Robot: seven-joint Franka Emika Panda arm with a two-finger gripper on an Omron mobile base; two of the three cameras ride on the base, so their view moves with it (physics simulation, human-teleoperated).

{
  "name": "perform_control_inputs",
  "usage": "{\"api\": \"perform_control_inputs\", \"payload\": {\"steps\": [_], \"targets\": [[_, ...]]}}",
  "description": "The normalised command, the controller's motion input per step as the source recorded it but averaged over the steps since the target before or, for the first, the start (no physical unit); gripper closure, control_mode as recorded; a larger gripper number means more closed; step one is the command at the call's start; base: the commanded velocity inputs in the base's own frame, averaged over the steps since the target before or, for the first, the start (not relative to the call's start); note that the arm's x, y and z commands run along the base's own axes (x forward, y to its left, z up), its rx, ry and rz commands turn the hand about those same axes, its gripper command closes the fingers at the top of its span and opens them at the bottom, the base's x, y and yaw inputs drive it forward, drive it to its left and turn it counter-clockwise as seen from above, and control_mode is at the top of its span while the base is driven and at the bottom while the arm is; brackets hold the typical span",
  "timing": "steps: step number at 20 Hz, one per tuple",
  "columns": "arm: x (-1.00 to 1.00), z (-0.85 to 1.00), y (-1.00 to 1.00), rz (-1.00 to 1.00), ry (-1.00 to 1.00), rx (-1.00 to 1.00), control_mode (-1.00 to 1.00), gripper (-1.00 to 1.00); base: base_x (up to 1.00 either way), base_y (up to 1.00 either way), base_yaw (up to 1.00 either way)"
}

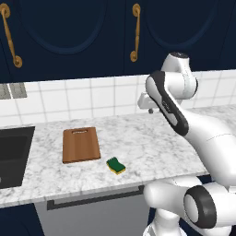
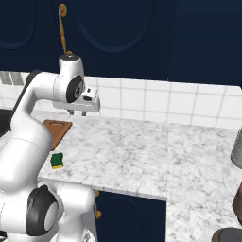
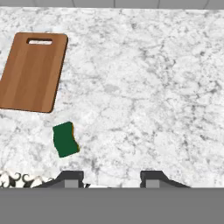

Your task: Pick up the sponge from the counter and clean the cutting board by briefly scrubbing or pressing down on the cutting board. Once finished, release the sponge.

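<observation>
Claw (image 3: pixel 111 177) held high above the bench (image 3: pixel 148 87), fingers spread wide and empty. Sponge (image 3: pixel 65 139) lies below-left of it; cutting board (image 3: pixel 34 72) just beyond.

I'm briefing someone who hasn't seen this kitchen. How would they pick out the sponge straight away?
Start at the white marble counter under the dark blue cabinets, then find the brown wooden cutting board right of the black sink. The sponge lies off the board's near right corner, not touching it: a small block, green on top, yellow underneath.
</observation>
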Motion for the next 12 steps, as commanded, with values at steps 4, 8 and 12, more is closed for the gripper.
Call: {"api": "perform_control_inputs", "payload": {"steps": [4, 8, 12], "targets": [[-0.38, 0.0, 0.0, 0.0, 0.0, 0.0, -1.0, -1.0, 0.0, 0.0, 0.0], [-0.83, -0.1, 0.03, 0.05, 0.0, 0.0, -1.0, -1.0, 0.0, 0.0, 0.0], [-0.6, -0.23, 0.38, 0.07, -0.02, -0.03, -1.0, -1.0, 0.0, 0.0, 0.0]]}}
